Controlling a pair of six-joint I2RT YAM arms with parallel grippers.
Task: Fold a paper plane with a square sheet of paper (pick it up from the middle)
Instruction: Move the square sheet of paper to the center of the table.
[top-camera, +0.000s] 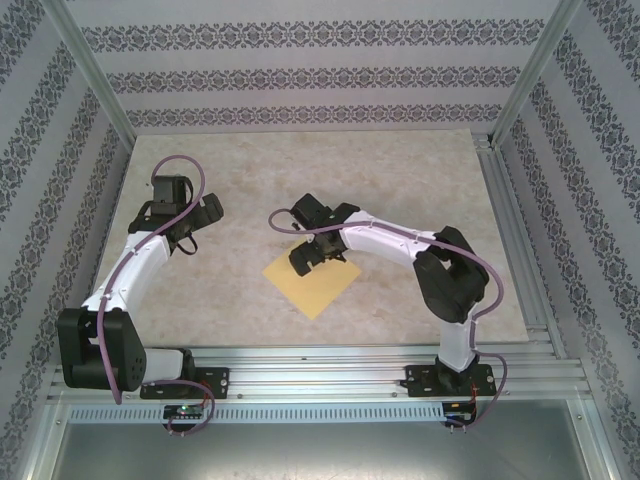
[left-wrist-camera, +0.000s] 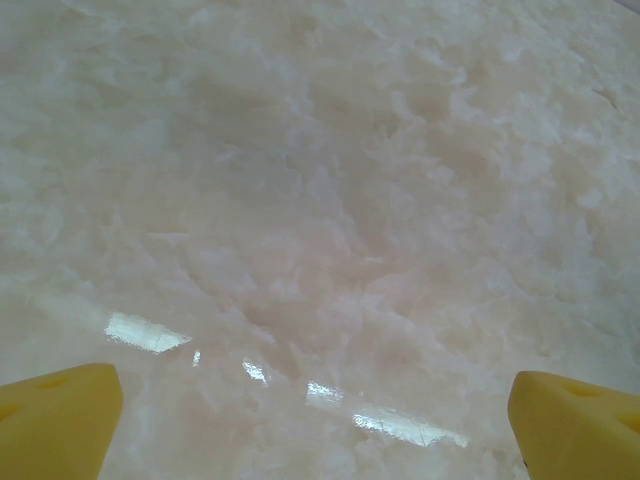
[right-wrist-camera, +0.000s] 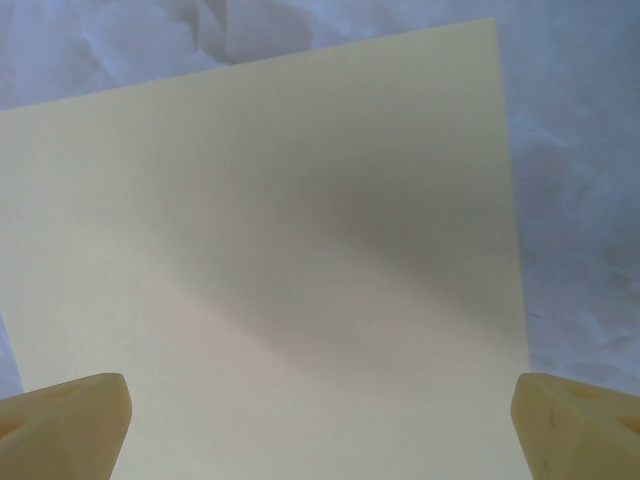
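The square sheet of paper (top-camera: 312, 283) lies flat and unfolded on the table, turned like a diamond, yellow-orange and plain. My right gripper (top-camera: 318, 254) hovers over its far corner with jaws wide open. In the right wrist view the sheet (right-wrist-camera: 270, 240) spreads under the open gripper (right-wrist-camera: 320, 425), whose yellow fingertips (right-wrist-camera: 70, 420) stand far apart with nothing between them. My left gripper (top-camera: 188, 236) sits well to the left of the paper, open over bare table. Its yellow fingertips (left-wrist-camera: 60, 415) frame the left wrist view at the bottom corners, gripper (left-wrist-camera: 320, 420) empty.
The marble-patterned table (top-camera: 400, 170) is bounded by aluminium rails (top-camera: 520, 240) on the right and at the near edge. Patterned walls close in the back and sides. Bare surface lies beyond and around the sheet.
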